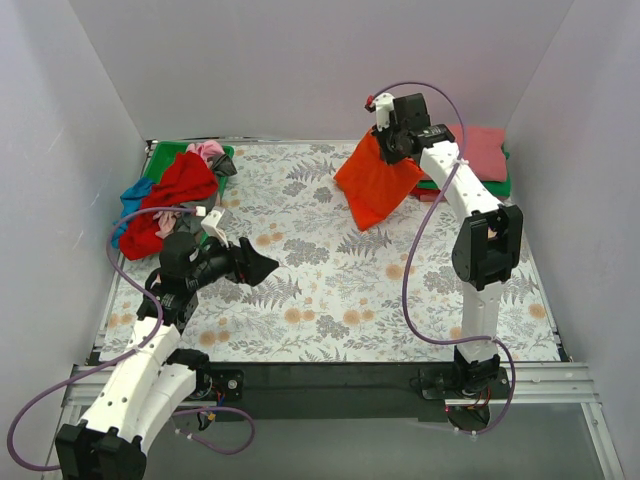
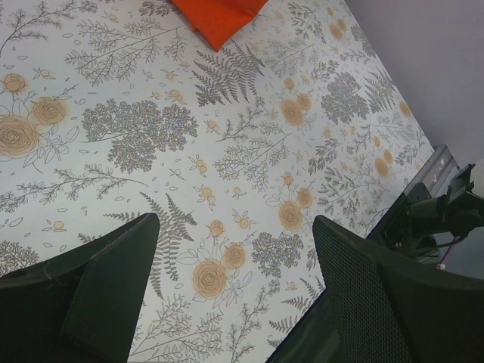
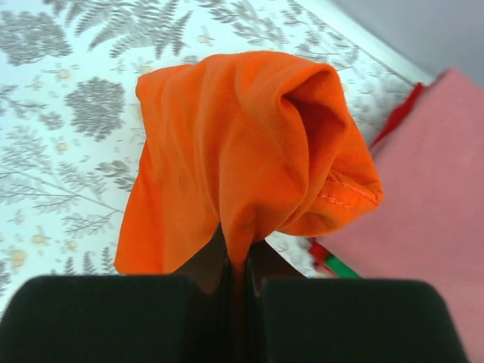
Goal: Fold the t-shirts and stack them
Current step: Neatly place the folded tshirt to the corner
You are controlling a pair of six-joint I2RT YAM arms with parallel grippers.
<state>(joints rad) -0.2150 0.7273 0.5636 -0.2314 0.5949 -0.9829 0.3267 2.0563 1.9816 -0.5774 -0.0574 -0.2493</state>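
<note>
My right gripper (image 1: 383, 142) is shut on the bright orange-red t-shirt (image 1: 375, 183), holding it up so it hangs folded over the back right of the table. In the right wrist view the cloth (image 3: 249, 159) is pinched between the closed jaws (image 3: 240, 283). Beside it lies a stack of folded shirts (image 1: 482, 160), coral pink on top (image 3: 423, 197) with red and green under it. A heap of unfolded shirts (image 1: 175, 190), deep red, blue, pink and grey, lies in a green bin at the back left. My left gripper (image 1: 262, 268) is open and empty over the table's left middle (image 2: 234, 249).
The floral table cloth (image 1: 330, 290) covers the table. White walls close in the left, back and right. The black front rail (image 1: 330, 375) holds the arm bases; the right arm's base (image 2: 435, 215) shows in the left wrist view.
</note>
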